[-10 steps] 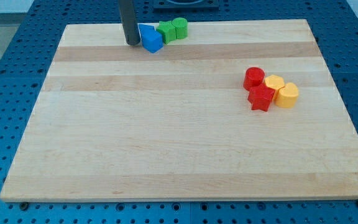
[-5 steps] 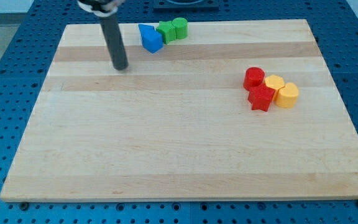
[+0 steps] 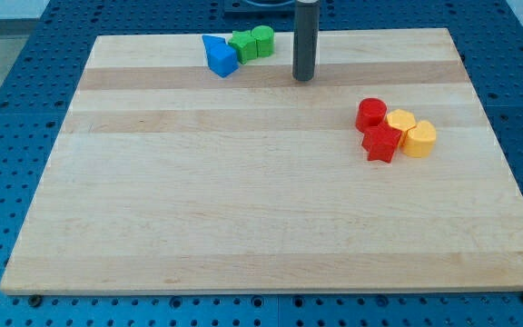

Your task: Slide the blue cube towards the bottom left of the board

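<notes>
The blue cube sits near the view's top edge of the wooden board, left of centre. A second blue block touches it at its upper left. A green block and a green cylinder sit just to its right. My tip is on the board to the right of this group, about a block's width clear of the green cylinder and further from the blue cube.
At the view's right sit a red cylinder, a red star-shaped block and two yellow blocks, all bunched together.
My tip went from the left side of the blue cube, down and left, then across to the right of the green blocks. No block has moved.
</notes>
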Robot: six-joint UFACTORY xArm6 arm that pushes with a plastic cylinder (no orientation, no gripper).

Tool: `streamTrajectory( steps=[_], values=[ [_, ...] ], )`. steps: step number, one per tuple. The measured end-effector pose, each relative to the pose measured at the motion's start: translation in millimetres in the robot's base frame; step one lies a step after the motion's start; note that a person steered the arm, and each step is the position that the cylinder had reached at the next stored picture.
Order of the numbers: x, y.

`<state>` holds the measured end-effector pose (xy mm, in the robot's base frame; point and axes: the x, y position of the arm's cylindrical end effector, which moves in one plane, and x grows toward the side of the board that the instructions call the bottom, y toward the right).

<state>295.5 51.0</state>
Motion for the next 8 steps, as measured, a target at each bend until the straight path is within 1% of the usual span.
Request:
streamTrajectory(
  steps=[1,2,3,4,5,6,7,8],
  values=[
    [-17,20],
    [-60,14],
    [-103,-16],
    [-91,-62],
    [-46,-128],
    [-8,-174],
    [9,-177],
    [16,-203]
  ],
)
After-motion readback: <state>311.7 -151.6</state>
